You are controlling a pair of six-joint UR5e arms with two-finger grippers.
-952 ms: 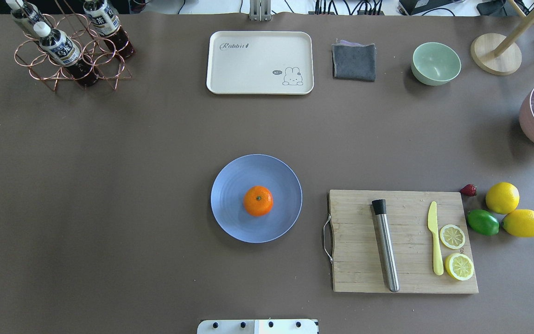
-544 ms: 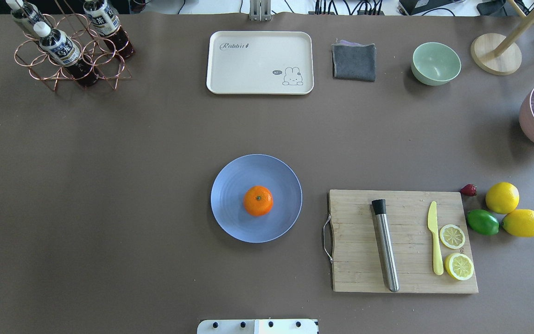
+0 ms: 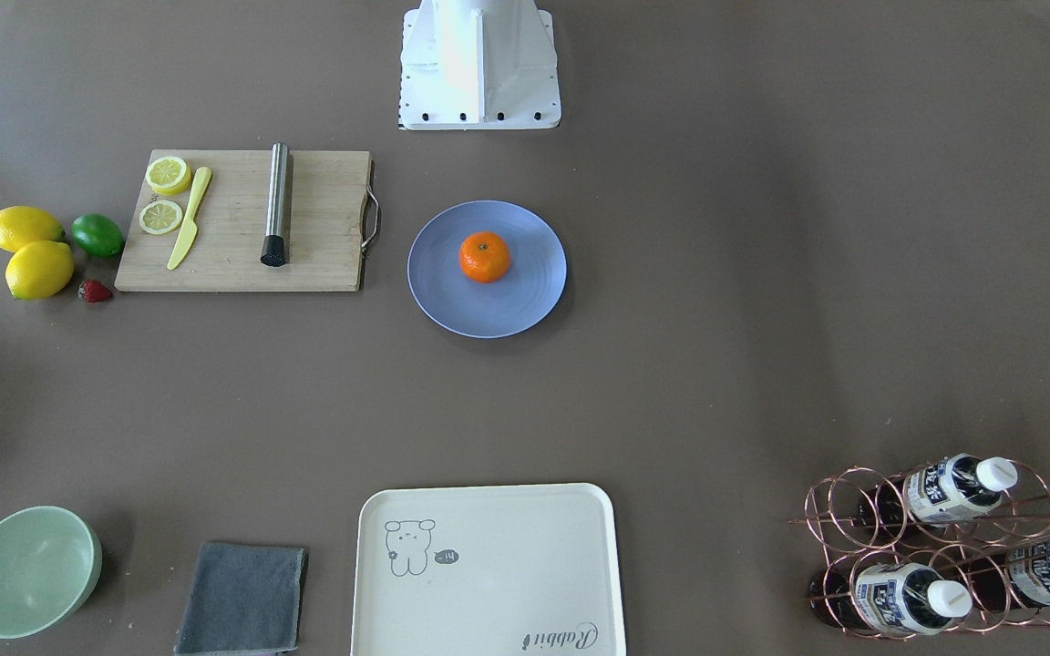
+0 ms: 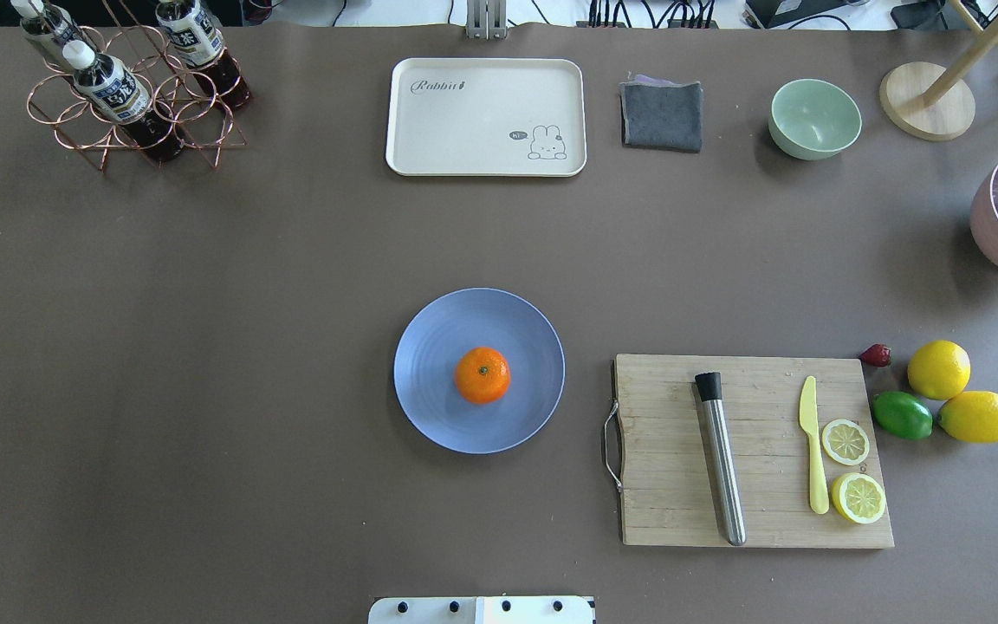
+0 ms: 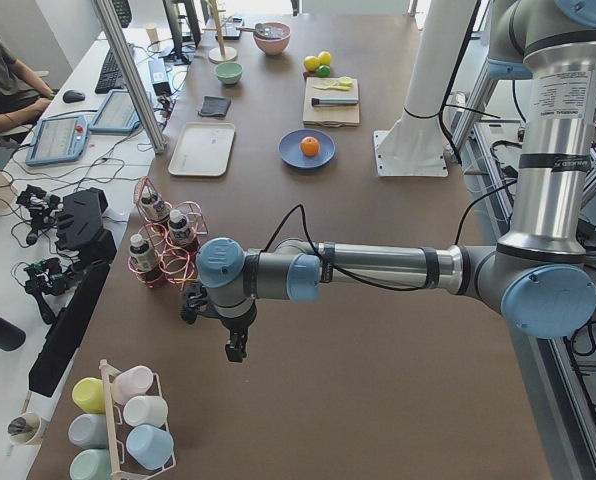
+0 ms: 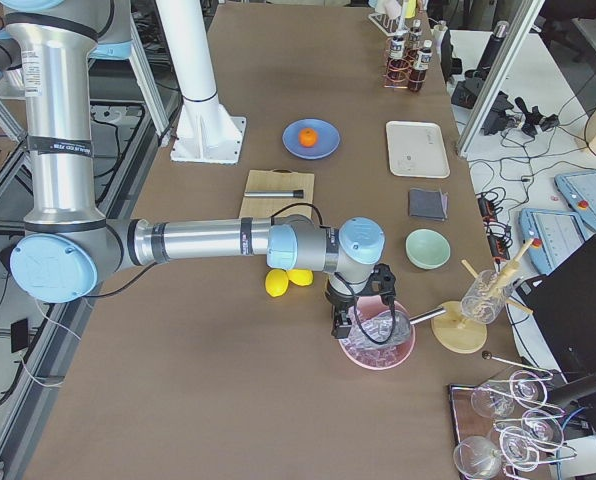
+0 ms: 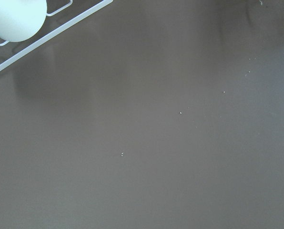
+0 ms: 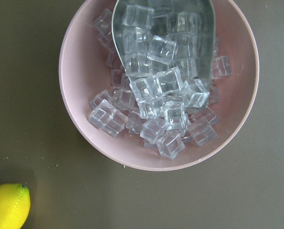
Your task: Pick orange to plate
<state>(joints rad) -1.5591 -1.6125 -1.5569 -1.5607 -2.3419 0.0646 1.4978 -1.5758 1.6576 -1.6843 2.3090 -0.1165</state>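
The orange (image 4: 482, 375) rests in the middle of the blue plate (image 4: 430, 347) at the table's centre, also seen from the front as the orange (image 3: 485, 256) on the plate (image 3: 516, 305). Nothing touches it. My left gripper (image 5: 236, 350) hangs far off at the table's left end, near the bottle rack; I cannot tell whether it is open or shut. My right gripper (image 6: 340, 325) hovers over the pink ice bowl (image 6: 378, 345) at the right end, and I cannot tell its state either. Neither wrist view shows fingers.
A cutting board (image 4: 672, 520) with a steel rod, yellow knife and lemon slices lies right of the plate. Lemons (image 4: 938, 369) and a lime (image 4: 903, 415) sit beyond it. At the back stand a cream tray (image 4: 486, 117), grey cloth (image 4: 662, 114), green bowl (image 4: 814, 119) and bottle rack (image 4: 131, 104).
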